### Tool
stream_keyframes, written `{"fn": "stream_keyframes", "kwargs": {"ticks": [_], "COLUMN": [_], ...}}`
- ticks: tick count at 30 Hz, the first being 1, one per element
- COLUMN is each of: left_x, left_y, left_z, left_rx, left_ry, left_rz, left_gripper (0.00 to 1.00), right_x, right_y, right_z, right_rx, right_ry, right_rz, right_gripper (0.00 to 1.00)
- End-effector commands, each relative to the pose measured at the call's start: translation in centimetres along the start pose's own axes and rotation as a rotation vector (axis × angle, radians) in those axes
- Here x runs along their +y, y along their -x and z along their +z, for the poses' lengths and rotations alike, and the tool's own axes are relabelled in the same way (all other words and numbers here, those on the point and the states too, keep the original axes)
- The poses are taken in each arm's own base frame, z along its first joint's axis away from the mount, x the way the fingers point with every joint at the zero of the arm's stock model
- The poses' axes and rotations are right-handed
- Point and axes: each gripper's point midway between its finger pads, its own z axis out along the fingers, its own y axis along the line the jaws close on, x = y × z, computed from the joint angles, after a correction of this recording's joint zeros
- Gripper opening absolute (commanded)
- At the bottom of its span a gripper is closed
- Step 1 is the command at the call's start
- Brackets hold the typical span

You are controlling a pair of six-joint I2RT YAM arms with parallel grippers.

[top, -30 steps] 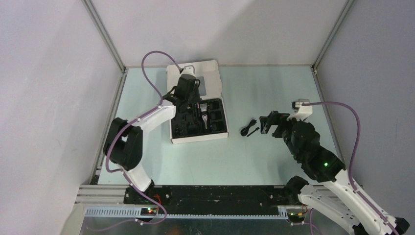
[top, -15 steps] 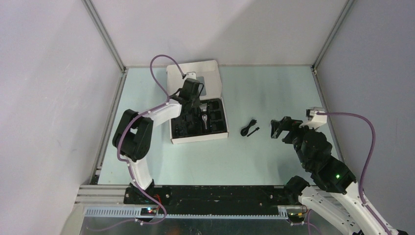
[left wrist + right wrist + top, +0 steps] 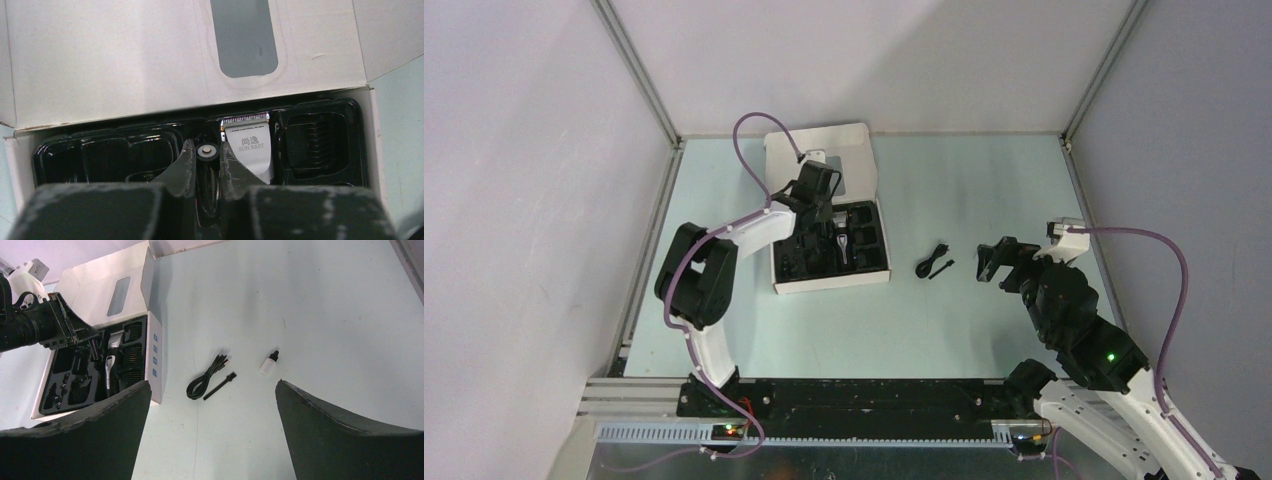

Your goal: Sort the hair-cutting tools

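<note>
The silver-and-black clipper (image 3: 248,149) lies in the black tray (image 3: 871,243) of the open white box (image 3: 822,157). My left gripper (image 3: 206,150) is down in the tray, just left of the clipper's blade. It is just opening over a black cylindrical piece (image 3: 207,152) with a round grey end. A black comb attachment (image 3: 319,144) sits in the compartment to the right. The black coiled cord (image 3: 206,378) and the thin black brush (image 3: 219,385) lie on the table right of the box. My right gripper (image 3: 211,385) is open and empty above the table, right of them (image 3: 994,262).
A small white bottle (image 3: 269,363) lies on the table right of the cord. The box lid (image 3: 150,55) stands open behind the tray. Metal frame posts and grey walls bound the pale green table (image 3: 984,180).
My right arm has drawn back to the right, away from the cord and brush. My left gripper has moved down into the tray. Little differs over the last half second.
</note>
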Motion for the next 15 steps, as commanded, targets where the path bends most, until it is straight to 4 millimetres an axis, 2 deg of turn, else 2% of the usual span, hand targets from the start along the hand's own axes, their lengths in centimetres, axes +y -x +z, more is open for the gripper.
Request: {"fn": "stream_keyframes", "kwargs": {"ticks": [1,4,8,12,15], "left_x": [0.8,0.6,0.1,-0.5,-0.7], "left_y": [2.5,3.2,4.1,4.3,4.1], "left_z": [-1.4,-2.0,-3.0,-3.6,-3.7], "left_rx": [-0.05,-0.066,-0.087,-0.09,-0.081], "left_ry": [0.039,0.027,0.004,-0.014,-0.017], "left_rz": [-0.001,-0.001,-0.006,-0.001,-0.003], "left_gripper": [0.33,0.44,0.51,0.52,0.44], "right_x": [-0.5,-0.5,-0.4,-0.4,-0.4], "right_y": [0.2,0.2,0.1,0.0,-0.1], "right_z": [-0.1,-0.1,-0.1,-0.1,0.0], "right_rx": [-0.016,-0.015,-0.01,-0.009,-0.007], "right_ry": [-0.022,-0.021,-0.019,-0.02,-0.02], "right_rz": [0.017,0.02,0.02,0.021,0.02], "right_gripper": [0.99,0.99,0.99,0.99,0.99]}}
